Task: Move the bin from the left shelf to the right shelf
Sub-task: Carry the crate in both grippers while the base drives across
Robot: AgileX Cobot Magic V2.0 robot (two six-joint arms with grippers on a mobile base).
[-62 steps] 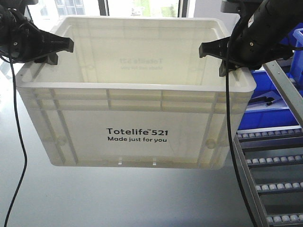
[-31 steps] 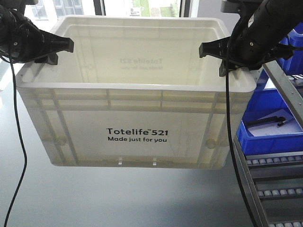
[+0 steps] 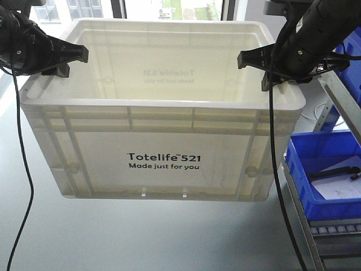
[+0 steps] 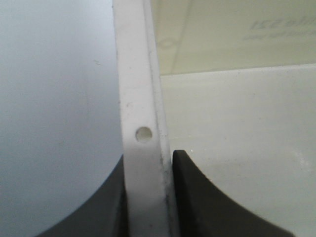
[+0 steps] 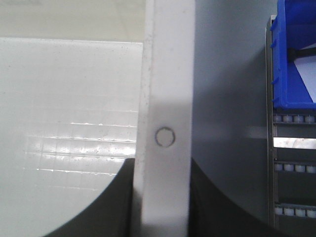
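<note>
Item 1. The bin: a white tote, open top, empty inside. Its printed front wall faced the camera, over the grey surface. It was held at both side rims.

Item 2. Black cables, hanging down past the bin's left and right front corners.

Item 3. Left gripper, clenched on the bin's left rim. The left wrist view showed one dark finger inside the wall and one outside, both pressed to the rim.

Item 4. Right gripper, clamped the same way on the bin's right rim, with the rim sandwiched between its fingers.

Item 5. The right shelf, a roller rack just right of the bin. The bin was not on it.

Item 6. Blue bin, sitting on that rack to the right of the white bin.

Item 7. Windows, beyond the bin's far wall.
</note>
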